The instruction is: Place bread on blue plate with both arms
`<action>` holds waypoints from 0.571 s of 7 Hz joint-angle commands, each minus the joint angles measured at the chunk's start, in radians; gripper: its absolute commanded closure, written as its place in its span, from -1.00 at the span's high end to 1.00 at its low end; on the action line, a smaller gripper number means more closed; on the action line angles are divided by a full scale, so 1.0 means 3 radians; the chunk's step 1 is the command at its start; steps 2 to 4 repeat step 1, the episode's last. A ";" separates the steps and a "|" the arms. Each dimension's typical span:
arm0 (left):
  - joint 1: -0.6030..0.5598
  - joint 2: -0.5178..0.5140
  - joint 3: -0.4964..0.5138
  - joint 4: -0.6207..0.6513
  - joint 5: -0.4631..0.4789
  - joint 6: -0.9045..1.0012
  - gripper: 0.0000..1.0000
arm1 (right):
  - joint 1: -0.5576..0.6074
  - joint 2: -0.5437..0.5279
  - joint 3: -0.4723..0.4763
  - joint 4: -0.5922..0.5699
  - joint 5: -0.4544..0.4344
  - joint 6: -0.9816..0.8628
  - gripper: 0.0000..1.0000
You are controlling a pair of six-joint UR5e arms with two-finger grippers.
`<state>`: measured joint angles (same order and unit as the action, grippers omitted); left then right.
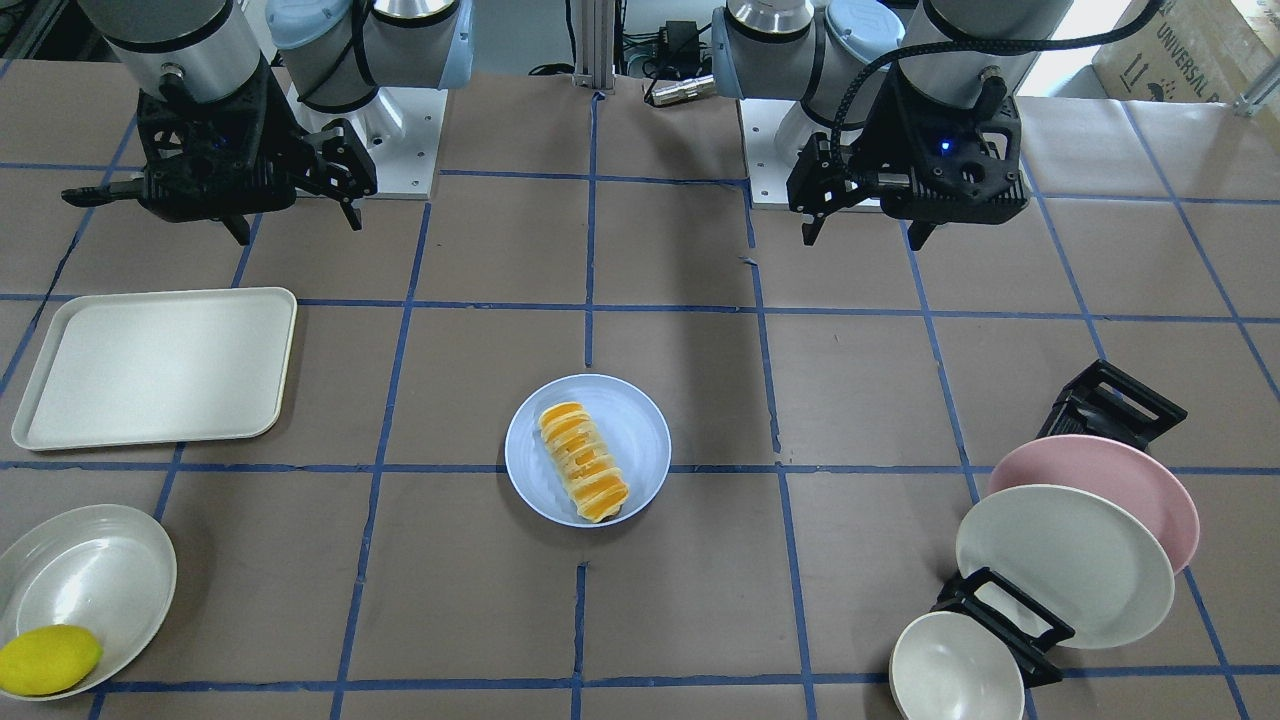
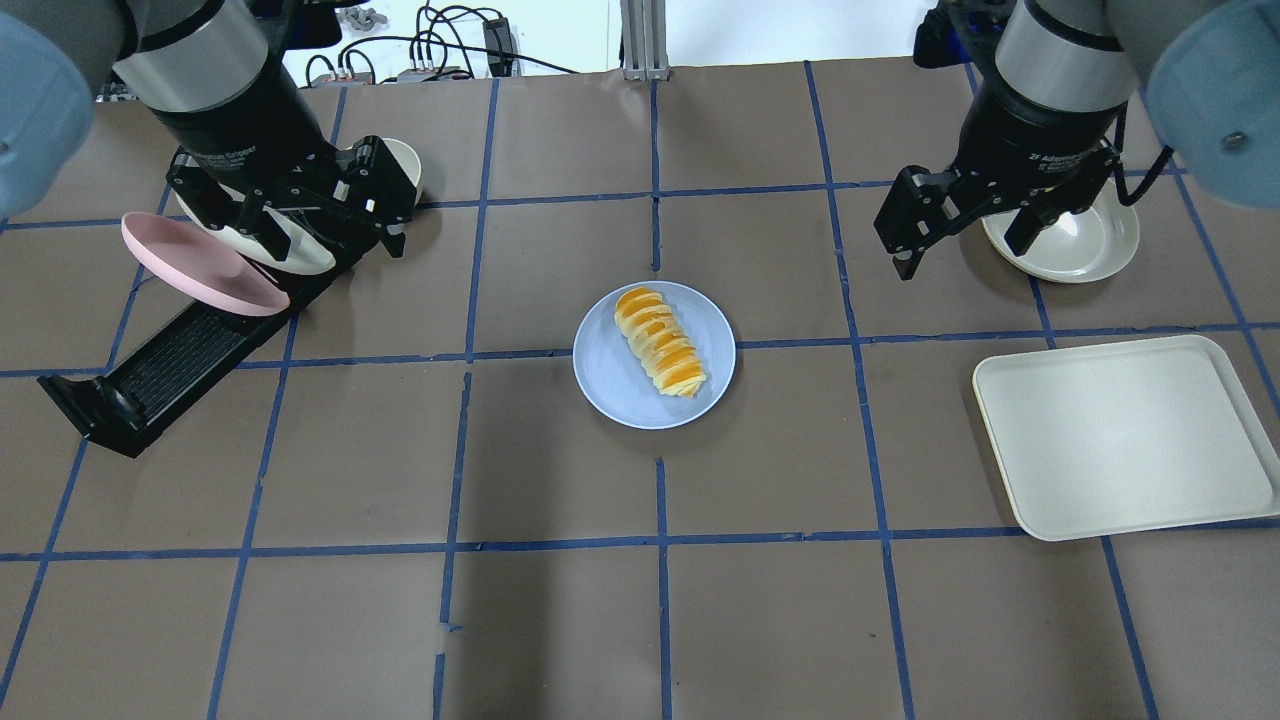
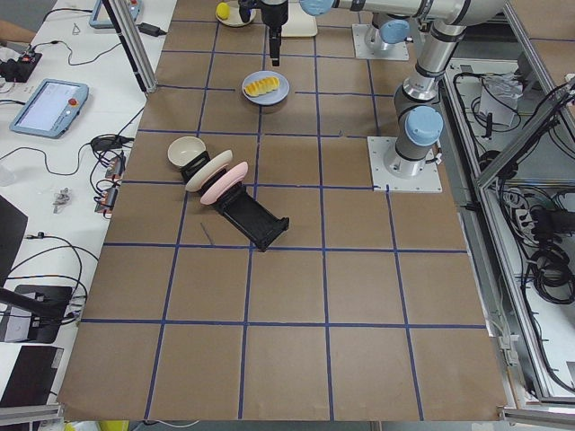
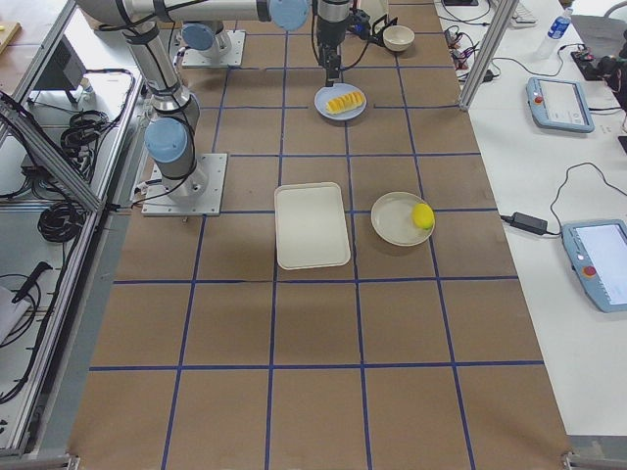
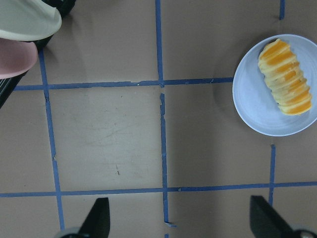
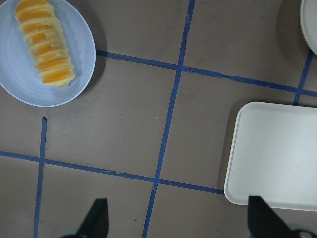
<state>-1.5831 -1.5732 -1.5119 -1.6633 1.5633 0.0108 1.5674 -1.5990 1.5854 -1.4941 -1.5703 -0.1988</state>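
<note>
- Seen from behind the robot, the left tool (image 1: 864, 232) covers much of the cream plate (image 1: 1060, 565) standing in the black rack (image 1: 1112, 398). The pink plate (image 1: 1150, 480) beside it shows more fully.
- In that same view the right tool (image 1: 297, 225) hangs in front of the shallow bowl (image 1: 150, 545), and the lemon (image 1: 48, 658) in it is hidden. The front camera shows the lemon, but the frame's corner cuts off part of the bowl.
- Each wrist camera catches only two dark fingertips (image 5: 100, 218) at its lower edge. They are wide apart with bare tabletop (image 2: 560, 620) between them, so both tools are spread open and hold nothing.
- In the two side views the tools are too small to read.
- The bread (image 2: 660, 343) lies on the blue plate (image 2: 608, 385) at the middle of the tabletop, well apart from both tools.
- Its long axis runs diagonally across the plate's middle. From behind the robot, the far end leans left and the near end right, and pale stripes cross its length.
</note>
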 commanded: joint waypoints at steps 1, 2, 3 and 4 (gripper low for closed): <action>0.0000 -0.0002 -0.0002 -0.0004 -0.0006 -0.0005 0.99 | -0.0004 0.0002 0.0002 0.0005 -0.0002 -0.0002 0.99; 0.0000 -0.0002 -0.0002 -0.0004 -0.0006 -0.0005 0.99 | -0.0004 0.0002 0.0002 0.0005 -0.0002 -0.0002 0.99; 0.0000 -0.0002 -0.0002 -0.0004 -0.0006 -0.0005 0.99 | -0.0004 0.0002 0.0002 0.0005 -0.0002 -0.0002 0.99; 0.0000 -0.0002 -0.0002 -0.0004 -0.0006 -0.0005 0.99 | -0.0004 0.0002 0.0002 0.0005 -0.0002 -0.0002 0.99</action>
